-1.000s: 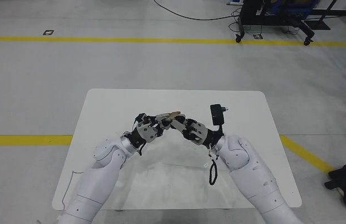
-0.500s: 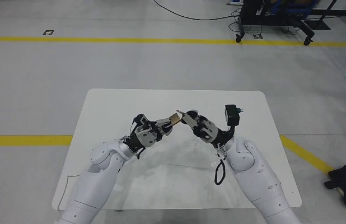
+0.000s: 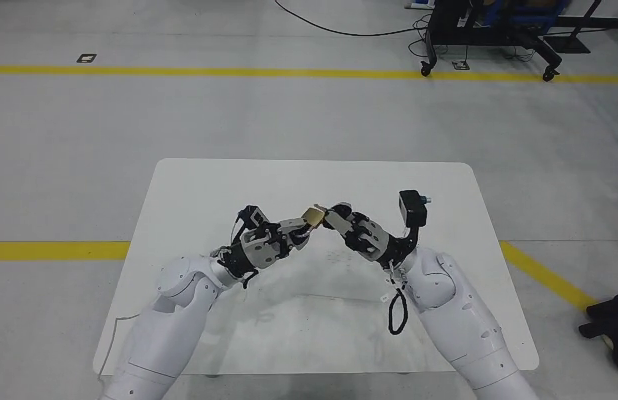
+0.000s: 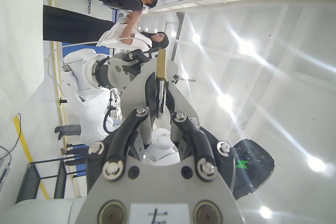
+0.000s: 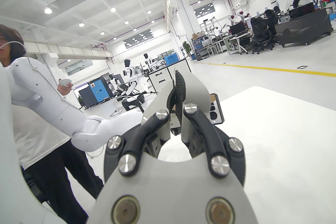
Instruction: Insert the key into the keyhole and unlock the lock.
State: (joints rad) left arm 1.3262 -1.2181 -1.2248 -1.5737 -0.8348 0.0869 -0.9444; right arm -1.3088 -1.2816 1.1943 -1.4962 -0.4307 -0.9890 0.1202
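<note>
Left gripper (image 3: pixel 295 229) clamped narrow on the shackle of the brass lock (image 3: pixel 312 214), which it holds up above the white table (image 3: pixel 189 190). Right gripper (image 3: pixel 334 215), pinched shut on the key (image 4: pixel 187 80), had drawn off half a second ago. It has closed in again and now sits just beside the lock body. Whether the blade has entered the keyhole cannot be told. This reads as a fresh alignment attempt, with the turn not yet made.
</note>
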